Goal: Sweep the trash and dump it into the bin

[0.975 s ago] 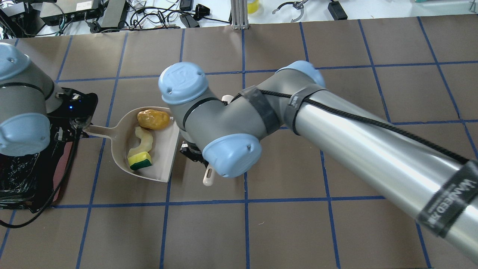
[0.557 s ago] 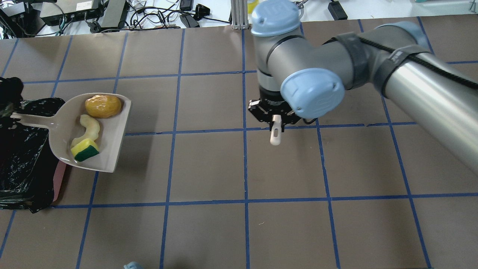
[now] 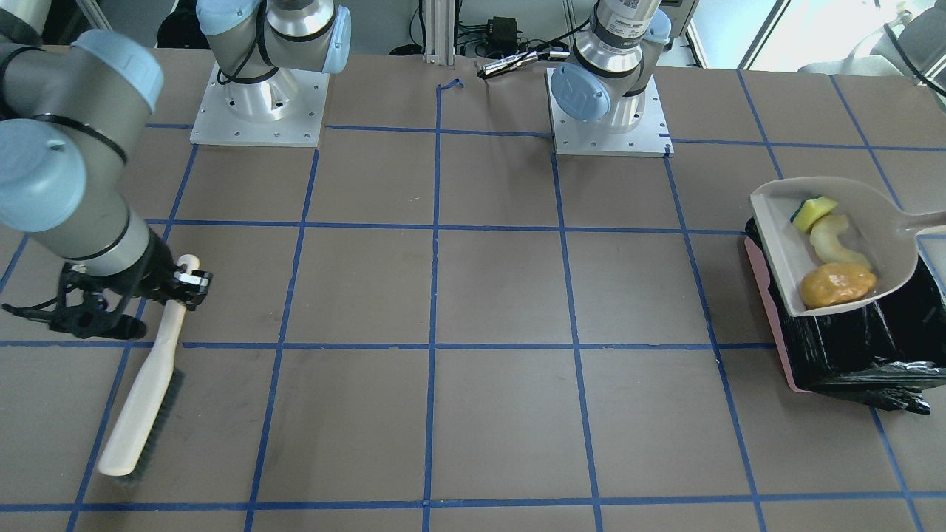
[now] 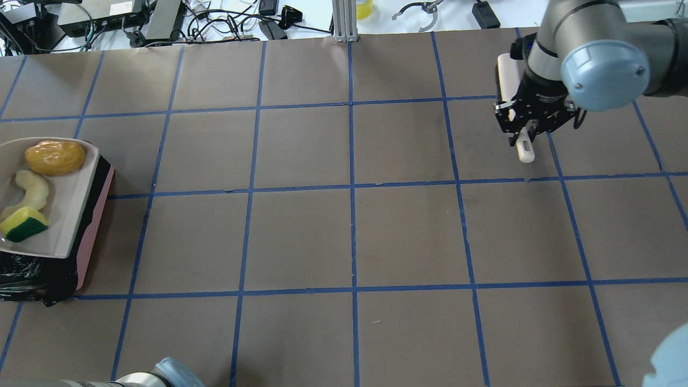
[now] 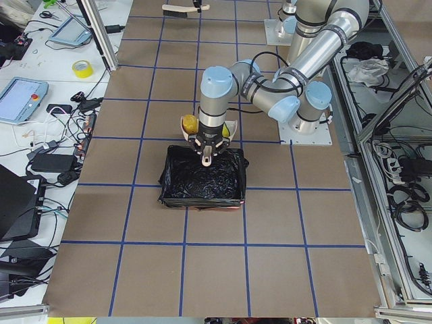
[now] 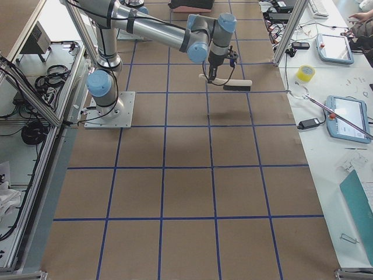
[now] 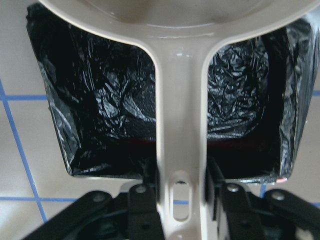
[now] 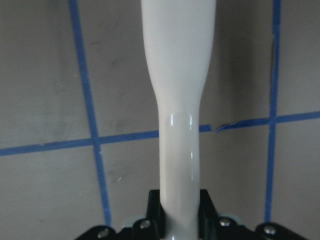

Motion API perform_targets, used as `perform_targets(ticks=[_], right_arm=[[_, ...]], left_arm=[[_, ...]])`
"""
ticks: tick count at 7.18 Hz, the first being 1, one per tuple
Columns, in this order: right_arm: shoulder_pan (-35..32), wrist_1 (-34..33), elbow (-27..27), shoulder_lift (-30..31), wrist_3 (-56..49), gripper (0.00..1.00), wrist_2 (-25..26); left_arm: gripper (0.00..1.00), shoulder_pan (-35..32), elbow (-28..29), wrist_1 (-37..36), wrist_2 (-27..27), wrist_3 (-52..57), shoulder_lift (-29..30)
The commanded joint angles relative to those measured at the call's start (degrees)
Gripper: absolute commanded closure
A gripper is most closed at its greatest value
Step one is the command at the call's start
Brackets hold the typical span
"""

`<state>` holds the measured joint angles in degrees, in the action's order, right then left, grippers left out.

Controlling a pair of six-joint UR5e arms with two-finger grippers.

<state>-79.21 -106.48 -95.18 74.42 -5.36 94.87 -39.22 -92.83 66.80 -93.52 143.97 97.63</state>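
The translucent dustpan [image 4: 79, 201] hangs over the bin [image 4: 94, 226], a pinkish box lined with a black bag [image 3: 850, 332]. In the pan lie the orange-brown lump [image 4: 55, 157], the cream crescent [image 4: 31, 193] and the yellow-green sponge wedge [image 4: 22, 226]. My left gripper [image 7: 180, 202] is shut on the dustpan's handle above the open bag; it is out of the overhead view. My right gripper [image 4: 524, 131] is shut on the handle of a cream brush [image 3: 144, 384] at the table's far right, held well up with its bristles toward the table.
Blue tape lines grid the brown table [image 4: 349, 236]. The two arm bases [image 3: 606, 111] stand at the robot's side. Cables and boxes [image 4: 134, 21] lie beyond the far table edge. The bin stands at the table's left end.
My left arm carried the loaded dustpan leftward, from the table to above the bin. My right arm carried the brush from beside the dustpan to the far right.
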Motion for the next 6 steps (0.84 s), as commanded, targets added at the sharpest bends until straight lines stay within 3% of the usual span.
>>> perform_targets(ticks=[1,2,3,5,6], right_arm=[[8.60,-7.15,-0.70,-4.19,-8.67,0.94,1.55],[9.24,-9.26,-2.53,-5.59,-11.31,0.94,1.55],[11.42,-10.15,-3.77,-6.04,-11.60,0.94,1.46],[12.85,-8.84,-5.00,-5.52,-14.83,0.94,-0.82],[12.85,-7.79,-5.45,-5.08,-14.94,0.94,-0.91]], left_arm=[[1.00,2.74,8.07,-3.40,-5.49,6.57,4.22],[1.00,2.65,8.10,-11.70,-11.10,8.85,5.54],[1.00,2.39,6.10,-15.43,-14.02,9.48,5.90],[1.00,-5.12,-0.39,-31.30,-28.31,11.59,5.90],[1.00,-10.30,-0.77,-34.08,-35.43,11.51,5.99]])
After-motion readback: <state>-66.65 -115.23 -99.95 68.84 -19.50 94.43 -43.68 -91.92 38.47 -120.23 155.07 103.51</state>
